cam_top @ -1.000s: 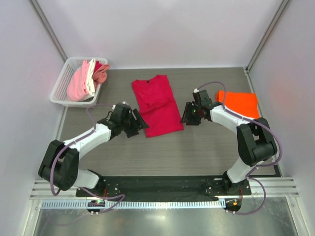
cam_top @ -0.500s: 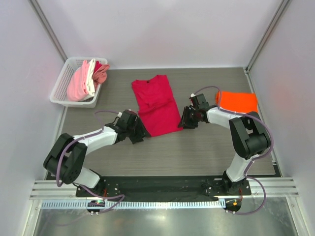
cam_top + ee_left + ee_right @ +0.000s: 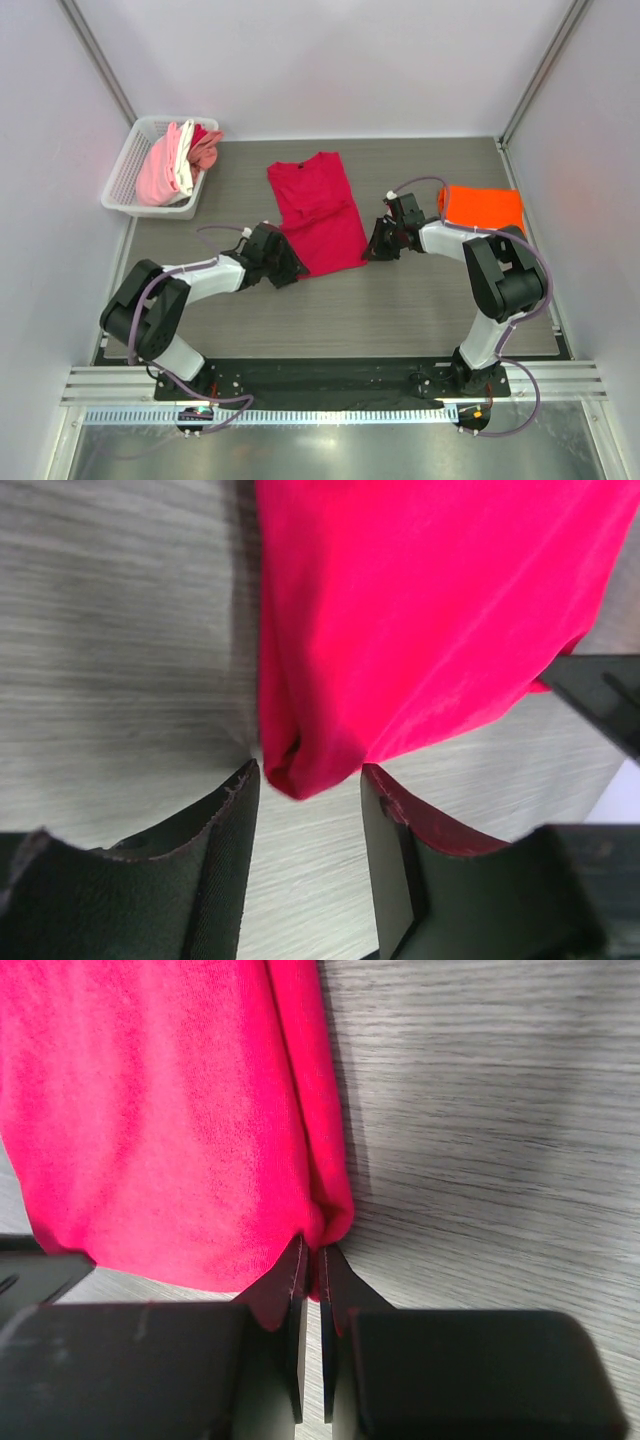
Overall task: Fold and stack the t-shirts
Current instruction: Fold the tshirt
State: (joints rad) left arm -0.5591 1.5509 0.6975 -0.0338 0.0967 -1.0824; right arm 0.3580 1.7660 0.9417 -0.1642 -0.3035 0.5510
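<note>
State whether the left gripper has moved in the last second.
Yes. The left gripper slid away from the basket, down the top view, to the near corner of the red shirt.

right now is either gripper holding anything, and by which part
The right gripper pinches the crimson t-shirt at one bottom hem corner; the left gripper straddles the other corner, open.

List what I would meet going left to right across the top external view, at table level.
white basket holding pink and white shirts → left tool → crimson t-shirt → right tool → orange t-shirt
</note>
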